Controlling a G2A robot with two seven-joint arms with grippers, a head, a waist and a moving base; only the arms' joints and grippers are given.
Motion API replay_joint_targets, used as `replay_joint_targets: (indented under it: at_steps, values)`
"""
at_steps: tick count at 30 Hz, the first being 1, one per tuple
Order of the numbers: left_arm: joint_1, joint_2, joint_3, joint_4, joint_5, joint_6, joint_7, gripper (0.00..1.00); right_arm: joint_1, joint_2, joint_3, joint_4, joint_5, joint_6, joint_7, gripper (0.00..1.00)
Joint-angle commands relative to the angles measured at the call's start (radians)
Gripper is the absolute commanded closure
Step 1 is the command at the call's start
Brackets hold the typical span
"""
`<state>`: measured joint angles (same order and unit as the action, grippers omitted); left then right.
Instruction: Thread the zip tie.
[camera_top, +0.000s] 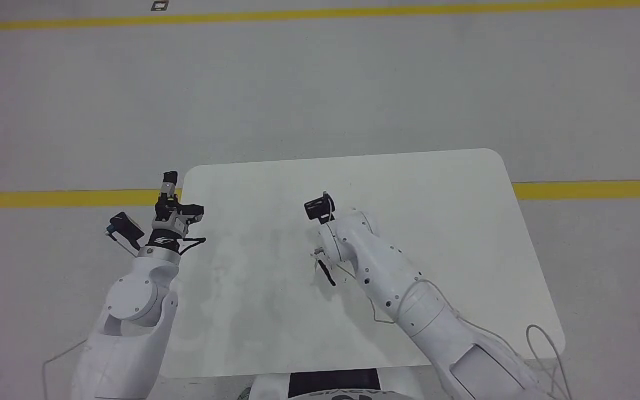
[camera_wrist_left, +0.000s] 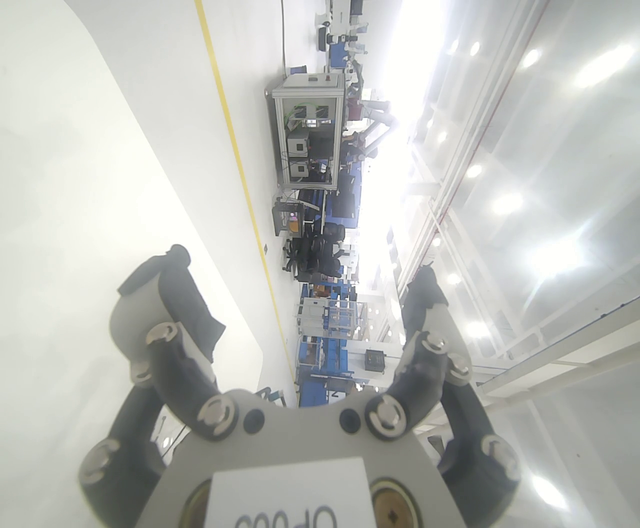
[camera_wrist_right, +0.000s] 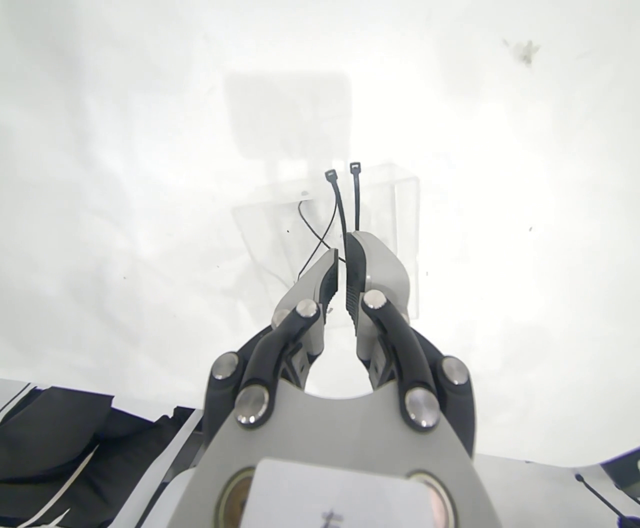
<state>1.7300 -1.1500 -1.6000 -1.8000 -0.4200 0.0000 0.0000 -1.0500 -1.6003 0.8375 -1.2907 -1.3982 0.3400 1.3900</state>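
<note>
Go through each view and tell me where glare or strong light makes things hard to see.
Top view: even light, no glare on the table. Left wrist view: ceiling lights flare and wash out the room beyond the open left gripper. Right wrist view: the bright table nearly swallows the clear box, while the black zip ties in the right gripper stand out.

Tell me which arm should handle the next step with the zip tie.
Right. The right gripper is shut on the black zip ties over the clear box. The left gripper is open and empty at the edge of the table, aimed away from them.
</note>
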Motion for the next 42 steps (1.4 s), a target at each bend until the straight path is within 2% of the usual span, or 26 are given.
replay_joint_targets:
  at_steps: [1,10,19,29,36,42]
  values:
    - [0.0,0.0,0.0,0.0,0.0,0.0,0.0,0.0,0.0,-0.001,0.0,0.002,-0.001,0.0,0.0,0.93]
    - [0.0,0.0,0.0,0.0,0.0,0.0,0.0,0.0,-0.006,-0.004,0.006,0.001,-0.01,-0.006,0.0,0.94]
    - [0.0,0.0,0.0,0.0,0.0,0.0,0.0,0.0,-0.026,-0.005,0.008,-0.025,-0.019,-0.045,-0.009,0.92]
    - [0.0,0.0,0.0,0.0,0.0,0.0,0.0,0.0,-0.026,-0.013,0.002,-0.003,-0.019,-0.064,-0.038,0.89]
    - [0.0,0.0,0.0,0.0,0.0,0.0,0.0,0.0,-0.033,-0.016,-0.01,-0.004,-0.062,-0.067,-0.074,0.9]
    - [0.0,0.0,0.0,0.0,0.0,0.0,0.0,0.0,-0.055,-0.014,-0.014,-0.052,-0.109,-0.084,-0.087,0.82]
